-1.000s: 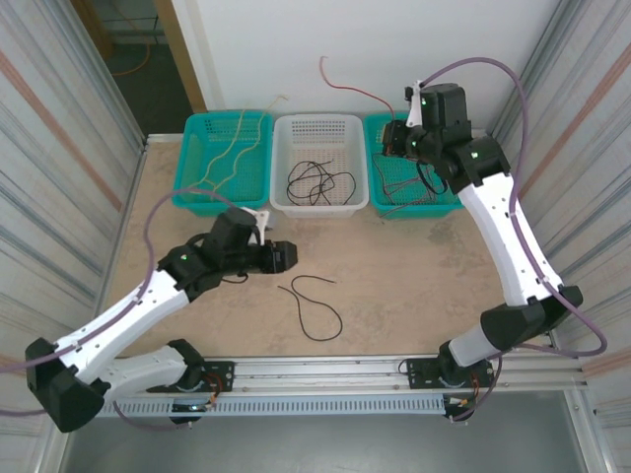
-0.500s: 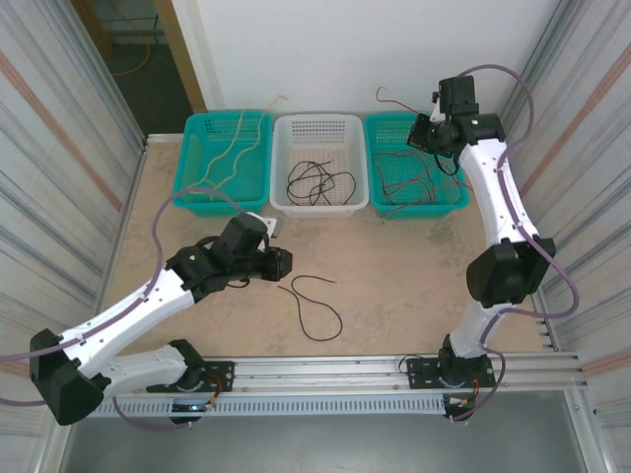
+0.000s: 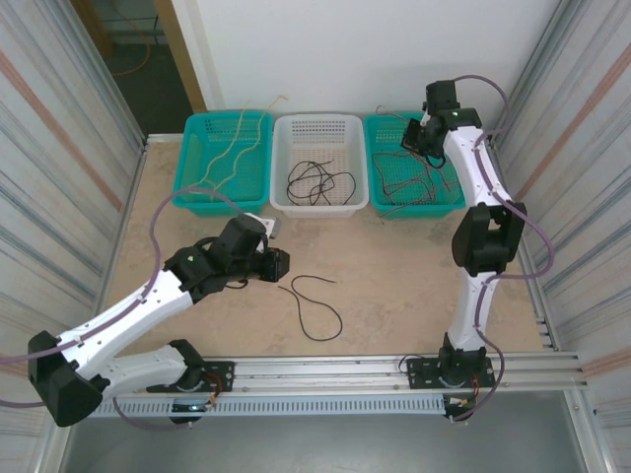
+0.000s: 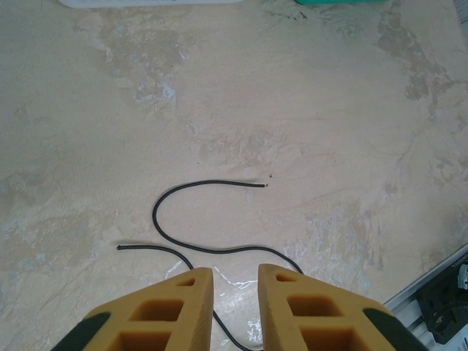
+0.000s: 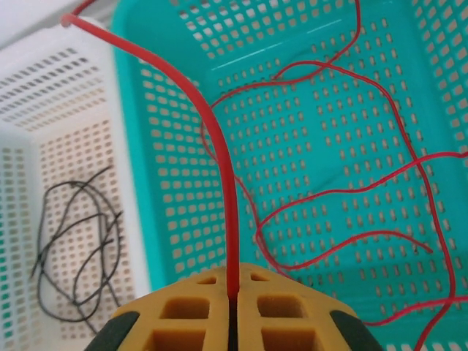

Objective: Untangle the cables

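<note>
Right end effector (image 5: 232, 294) clamps red cable (image 5: 219, 146) above teal basket (image 5: 131, 146); left end effector (image 4: 235, 281) gapes over open tabletop (image 4: 329, 110).

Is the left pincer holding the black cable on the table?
No, the left pincer is open and the black cable lies loose beneath it.

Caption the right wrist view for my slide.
Right gripper shut on a thin red cable above the teal perforated basket.

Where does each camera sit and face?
Top: above and behind, facing down at the table; both arms show.
Left wrist: on left arm, faces down at a loose black cable; left end effector below.
Right wrist: on right arm, faces into the right teal basket; right end effector clamps a red cable.
Top and left wrist share that cable.
</note>
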`<state>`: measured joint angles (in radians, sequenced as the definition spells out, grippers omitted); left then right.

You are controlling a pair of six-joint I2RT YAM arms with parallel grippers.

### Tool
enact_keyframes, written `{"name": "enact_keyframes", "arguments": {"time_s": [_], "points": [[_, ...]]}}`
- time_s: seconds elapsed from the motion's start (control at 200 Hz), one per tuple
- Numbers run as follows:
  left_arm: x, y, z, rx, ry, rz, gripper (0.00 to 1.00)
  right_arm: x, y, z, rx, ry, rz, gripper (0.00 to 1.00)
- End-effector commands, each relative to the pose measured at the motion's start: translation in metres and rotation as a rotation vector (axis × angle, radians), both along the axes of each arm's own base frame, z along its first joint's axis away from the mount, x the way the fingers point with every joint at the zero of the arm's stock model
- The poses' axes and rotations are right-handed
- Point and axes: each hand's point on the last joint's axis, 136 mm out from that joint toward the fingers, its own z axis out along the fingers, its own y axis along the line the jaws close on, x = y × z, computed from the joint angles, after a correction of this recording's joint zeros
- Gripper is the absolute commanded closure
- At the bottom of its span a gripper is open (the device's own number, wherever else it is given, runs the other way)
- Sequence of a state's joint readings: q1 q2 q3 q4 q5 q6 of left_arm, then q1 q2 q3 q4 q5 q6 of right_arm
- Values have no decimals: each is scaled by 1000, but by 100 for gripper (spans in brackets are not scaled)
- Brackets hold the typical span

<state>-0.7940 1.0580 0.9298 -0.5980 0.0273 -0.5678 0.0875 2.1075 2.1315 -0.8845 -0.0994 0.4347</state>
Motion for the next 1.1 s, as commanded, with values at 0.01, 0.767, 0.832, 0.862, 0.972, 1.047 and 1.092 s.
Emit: {"name": "enact_keyframes", "arguments": {"time_s": [0.01, 0.767, 0.832, 0.862, 0.972, 1.047, 1.092], "points": [[-2, 3, -3, 26, -13, -9, 77, 4, -16, -18, -20, 64, -27, 79], [5, 9, -16, 56, -31, 30, 72, -177, 171, -10, 64, -22, 448, 41], [7, 15, -15, 69, -42, 55, 71, -211, 196, -36, 97, 41, 509, 43], [8, 18, -15, 75, -45, 69, 71, -224, 206, -46, 105, 65, 535, 43], [11, 29, -10, 64, -57, 117, 71, -266, 226, -86, 65, 179, 606, 46], [12, 36, -5, 36, -69, 153, 70, -278, 224, -113, -1, 260, 611, 49], [13, 40, -2, 19, -75, 174, 70, -282, 221, -127, -31, 301, 616, 51]]}}
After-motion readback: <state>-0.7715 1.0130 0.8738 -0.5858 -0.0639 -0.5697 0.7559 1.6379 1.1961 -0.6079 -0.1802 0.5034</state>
